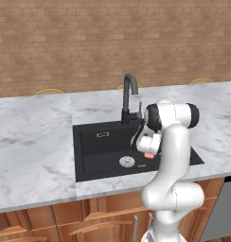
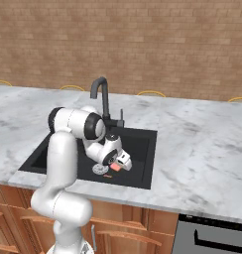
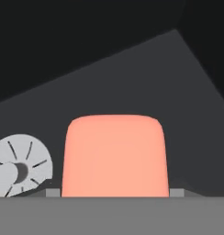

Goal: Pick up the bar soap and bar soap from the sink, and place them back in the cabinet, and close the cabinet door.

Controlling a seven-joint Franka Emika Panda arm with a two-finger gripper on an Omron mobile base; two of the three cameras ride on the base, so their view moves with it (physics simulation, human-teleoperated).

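Hand view: salmon-pink bar soap point(image 3: 115, 156) fills the space just ahead of the end effector point(image 2: 119, 166) low in the sink point(image 1: 89, 142), drain point(image 3: 22, 165) to its left; whether the end effector grips it, I cannot tell

Matt pink soap point(image 3: 114, 156), marble counter point(image 1: 32, 137)

Flat, even light is rendered throughout; the sink point(image 1: 89, 151) is left dark, without glare or blur.

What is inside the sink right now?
In the black sink lie the round silver drain, a salmon-pink bar soap right at the gripper, and a thin orange bar soap. The arm covers the basin's right part.
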